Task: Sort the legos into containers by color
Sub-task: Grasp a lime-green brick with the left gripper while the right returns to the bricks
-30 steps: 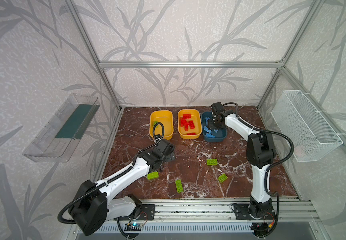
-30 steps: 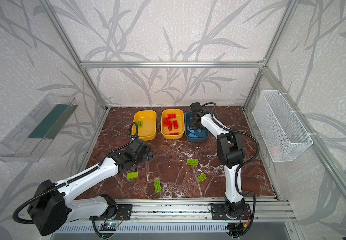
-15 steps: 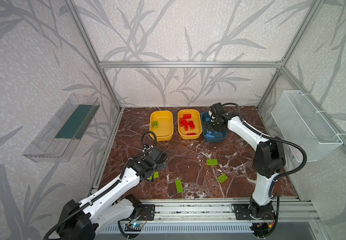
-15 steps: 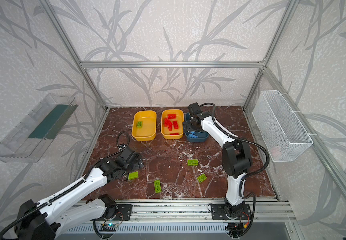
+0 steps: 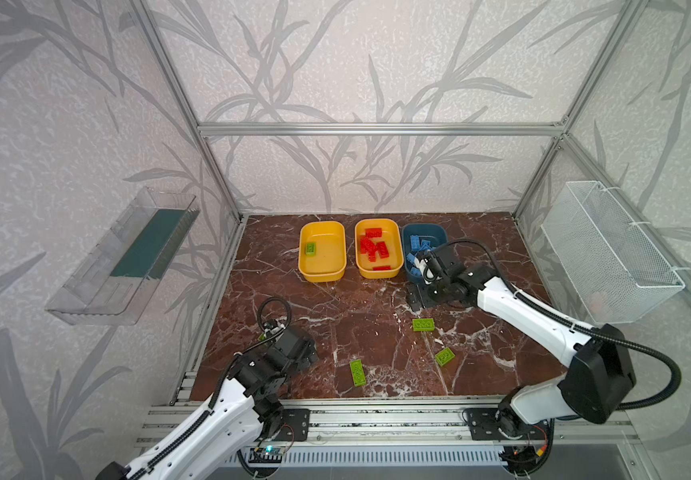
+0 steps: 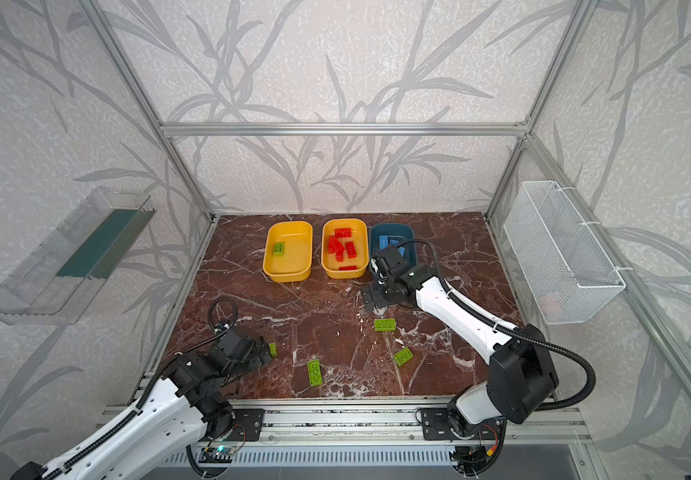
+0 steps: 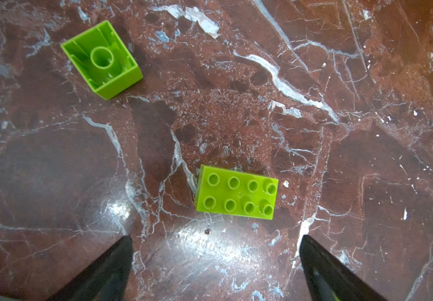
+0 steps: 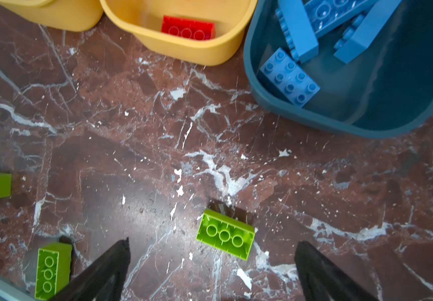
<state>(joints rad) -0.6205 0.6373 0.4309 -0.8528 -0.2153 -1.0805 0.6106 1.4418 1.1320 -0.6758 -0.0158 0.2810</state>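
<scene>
Three containers stand at the back in both top views. A yellow tub [image 5: 321, 272] holds one green lego [image 5: 310, 248]. Another yellow tub [image 5: 378, 272] holds red legos [image 5: 373, 245], and the teal tub [image 5: 437, 232] holds blue legos [image 8: 289, 78]. My left gripper [image 6: 266, 350] is open and low at the front left. A studs-up green lego [image 7: 236, 196] lies just ahead of its fingertips [image 7: 121, 250]. My right gripper [image 5: 415, 299] is open above the floor before the teal tub. An upside-down green lego [image 8: 225, 238] lies ahead of its jaws.
More green legos lie loose on the marble floor: a long one [image 5: 357, 372] near the front edge and a small square one [image 5: 444, 356] right of it. A clear tray [image 5: 127, 257] hangs on the left wall. A wire basket [image 5: 609, 253] hangs on the right wall.
My right gripper has left the teal tub and come forward over the floor, jaws wide. My left gripper has pulled back toward the front left, down to the green lego there.
</scene>
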